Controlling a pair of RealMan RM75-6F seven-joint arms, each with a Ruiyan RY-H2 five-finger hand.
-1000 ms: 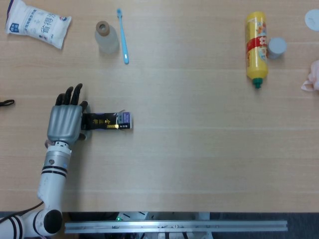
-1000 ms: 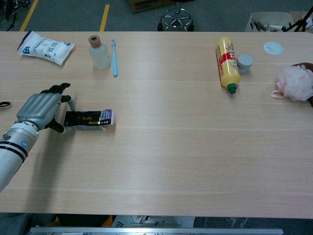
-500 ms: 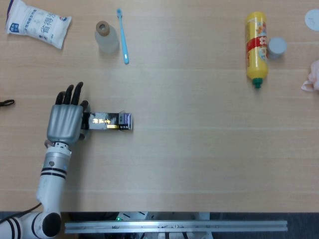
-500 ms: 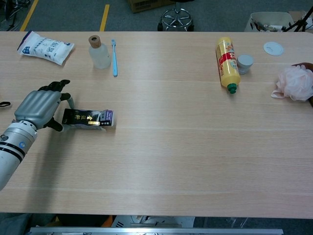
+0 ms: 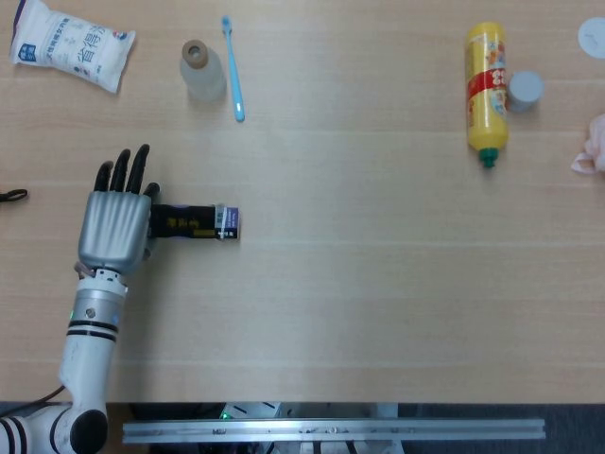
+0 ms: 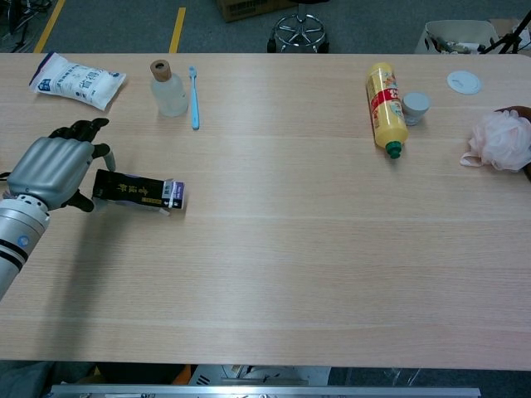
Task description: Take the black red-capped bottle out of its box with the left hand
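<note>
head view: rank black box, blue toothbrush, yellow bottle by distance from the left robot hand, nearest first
From the left robot hand:
1. black box - right beside the hand, at its thumb side.
2. blue toothbrush - farther up the table, beside the clear bottle.
3. yellow bottle - lying on its side far across on the right.

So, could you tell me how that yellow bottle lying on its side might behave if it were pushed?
The yellow bottle lies flat and looks round, so it would probably roll sideways. The small grey jar beside it might block it. Its glossy surface may be slippery.
</note>
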